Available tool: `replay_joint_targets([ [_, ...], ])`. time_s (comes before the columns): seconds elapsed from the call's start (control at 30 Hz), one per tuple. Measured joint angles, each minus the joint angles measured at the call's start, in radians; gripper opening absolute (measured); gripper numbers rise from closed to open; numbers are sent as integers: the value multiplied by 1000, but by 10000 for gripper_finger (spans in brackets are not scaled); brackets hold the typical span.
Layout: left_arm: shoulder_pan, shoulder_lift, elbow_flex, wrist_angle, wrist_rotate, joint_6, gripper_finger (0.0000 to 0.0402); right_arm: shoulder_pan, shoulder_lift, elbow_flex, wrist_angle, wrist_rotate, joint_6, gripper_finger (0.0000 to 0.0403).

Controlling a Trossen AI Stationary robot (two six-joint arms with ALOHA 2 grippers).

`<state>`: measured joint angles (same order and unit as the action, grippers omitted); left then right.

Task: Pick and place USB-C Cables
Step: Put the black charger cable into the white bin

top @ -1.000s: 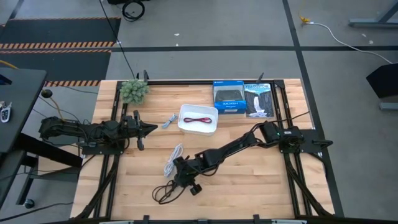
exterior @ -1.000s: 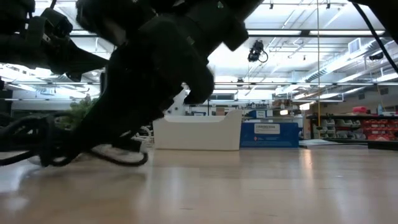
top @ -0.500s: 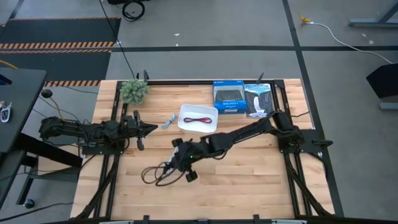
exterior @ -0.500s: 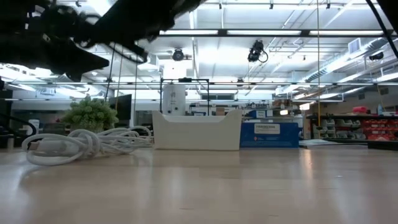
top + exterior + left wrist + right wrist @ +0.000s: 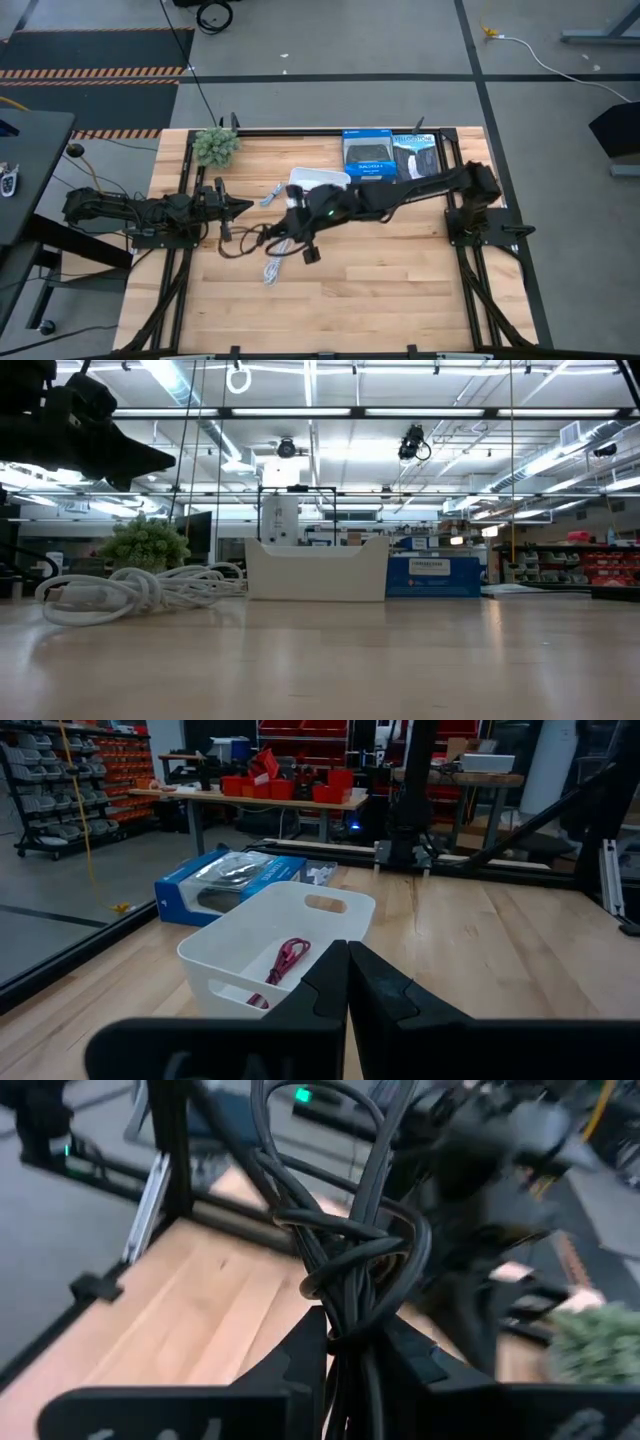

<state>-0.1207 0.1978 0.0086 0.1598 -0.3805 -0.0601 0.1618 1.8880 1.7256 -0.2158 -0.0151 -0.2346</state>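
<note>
My right gripper [image 5: 288, 230] [image 5: 352, 1355] is shut on the black cable [image 5: 243, 241], near the white tray's [image 5: 318, 181] left near corner. The white cable [image 5: 272, 266] [image 5: 130, 590] lies coiled on the wood below it. A small grey cable [image 5: 270, 195] lies left of the tray. The dark red cable [image 5: 285, 960] lies inside the tray [image 5: 250, 945]. My left gripper [image 5: 240, 208] [image 5: 347, 965] waits shut above the table's left part, pointing at the tray. My right gripper pinches the black cable between its two fingers [image 5: 300, 1360], across a bundle of several strands [image 5: 352, 1315] just below the coil's knotted part [image 5: 350, 1245]. The cable is lifted clear of the table. Its loops [image 5: 232, 243] trail toward the table's left.
A blue box [image 5: 368, 155] and a flat, dark book lie at the far edge, right of the tray. A small green plant [image 5: 216, 145] stands at the far left corner. Bare wood stretches across the near half of the table [image 5: 400, 290].
My right gripper has gone up and toward the far edge, from the near middle of the table to the tray's left near corner, staying shut on the black cable. The cable has come off the wood and out of the low view. The white cable has stayed where it lay.
</note>
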Motion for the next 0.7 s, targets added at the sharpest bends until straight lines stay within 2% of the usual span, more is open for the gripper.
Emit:
replay_joint_targets([
  [0.27, 0, 0, 0, 0, 0, 0, 14, -30, -133, 0, -1, 2, 91, 64],
  [0.43, 0, 0, 0, 0, 0, 0, 14, -55, -192, 0, -30, 81, 85, 64],
  [0.7, 0, 0, 0, 0, 0, 0, 13, -118, -259, 0, -101, 124, 94, 64],
])
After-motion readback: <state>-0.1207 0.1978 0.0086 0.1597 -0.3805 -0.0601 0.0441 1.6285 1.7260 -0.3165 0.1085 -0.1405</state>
